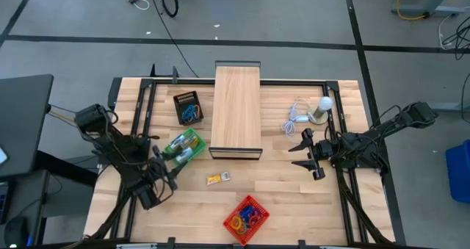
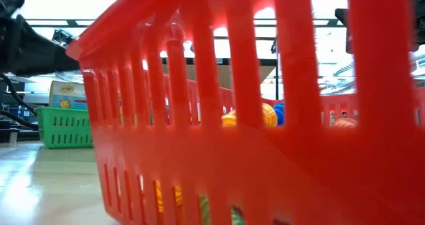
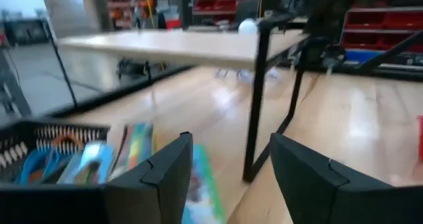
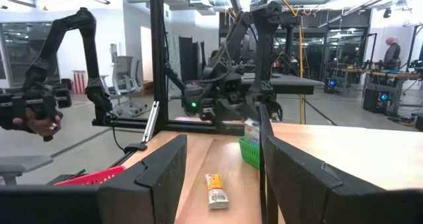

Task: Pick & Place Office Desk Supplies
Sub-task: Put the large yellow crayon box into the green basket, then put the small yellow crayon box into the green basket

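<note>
Red basket (image 1: 247, 219) sits nearest, at the front edge of the pale wood worktop (image 1: 294, 197), holding coloured loops (image 1: 242, 218). Grey floor with dark tape lines and stray cables lies beyond; shelving and workstations fill the room behind. Long wooden box (image 1: 236, 109) stands mid-worktop, running front to back, splitting left from right. White bulb with coiled cable (image 1: 312, 113) sits on its right. Black basket (image 1: 189, 107) with loops sits left of the box at the back. Green basket (image 1: 185, 145) holds crayon boxes (image 1: 178, 147), long axis slanting. Small yellow piece (image 1: 218, 178) lies flat, long axis roughly left-right. Left pincer (image 1: 158, 163), fingers apart, sits just beside the green basket. Right pincer (image 1: 303, 152), fingers apart, empty, waits right of the wooden box.
</note>
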